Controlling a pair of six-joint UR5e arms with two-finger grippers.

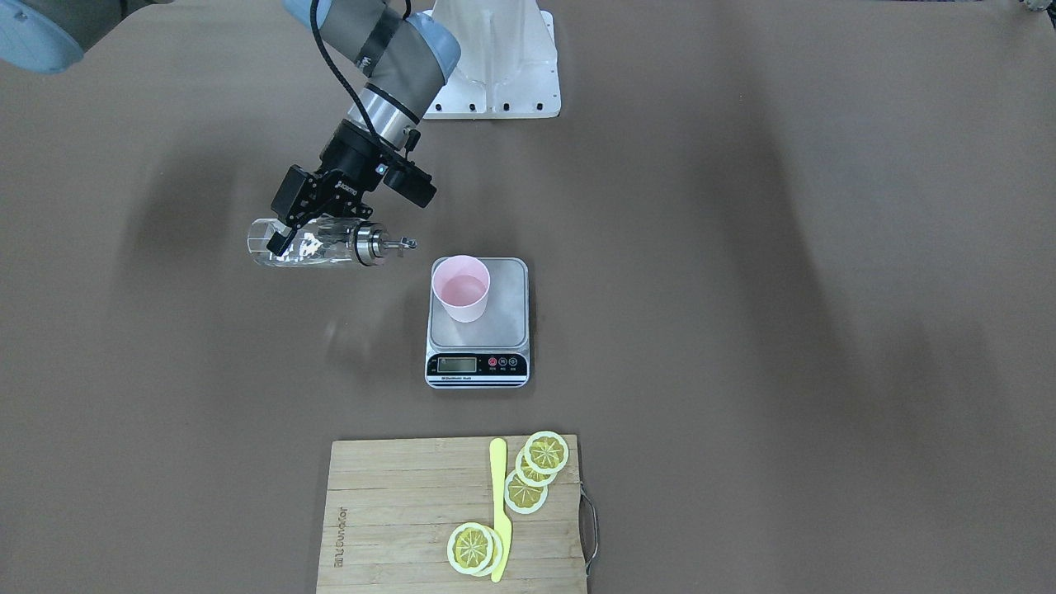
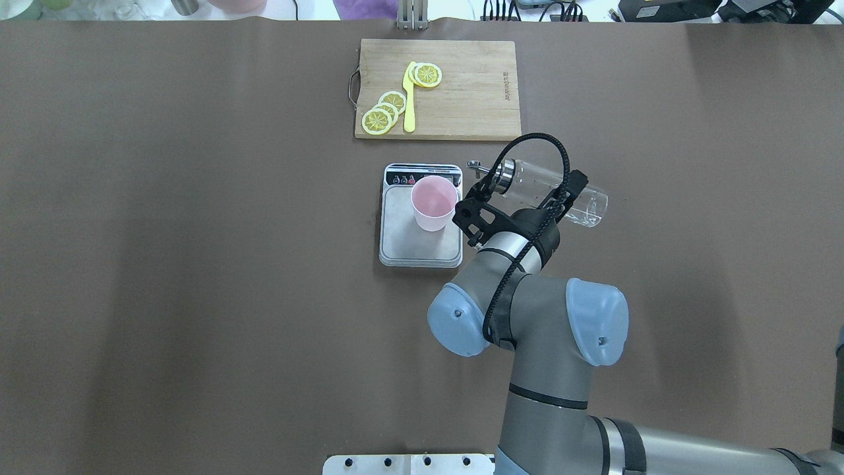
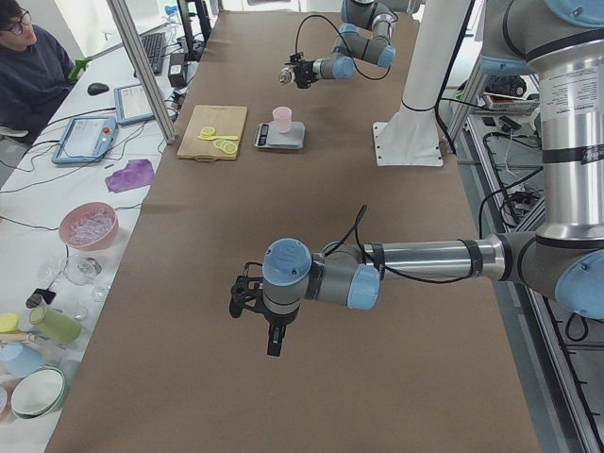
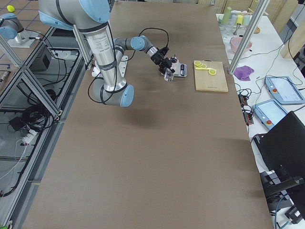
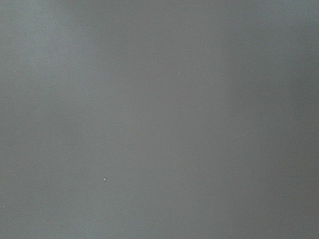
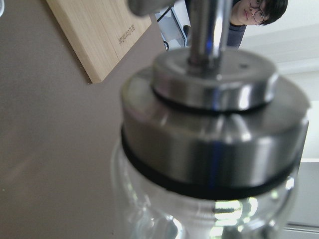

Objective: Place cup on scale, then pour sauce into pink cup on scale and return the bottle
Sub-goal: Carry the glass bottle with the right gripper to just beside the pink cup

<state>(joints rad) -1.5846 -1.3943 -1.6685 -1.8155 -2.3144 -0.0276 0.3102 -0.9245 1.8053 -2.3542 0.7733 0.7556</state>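
Scale (image 1: pixel 495 326) mid-desk (image 1: pixel 742 330), display strip on side away from robot. Cup (image 1: pixel 461 287) upright on scale plate, toward robot's-right side. Bottle (image 1: pixel 318 242) horizontal above desk on robot's right of scale, clamped between fingers of right gripper (image 1: pixel 287 234). Spout points toward scale, near its edge, apart from cup. Cutting board (image 1: pixel 396 511) beyond scale, away from robot, with lemon slices (image 1: pixel 547 452) and knife (image 1: pixel 499 511) on it.

One cup (image 1: pixel 461 287), bottle (image 1: pixel 318 242); perhaps five slices (image 1: pixel 525 492)
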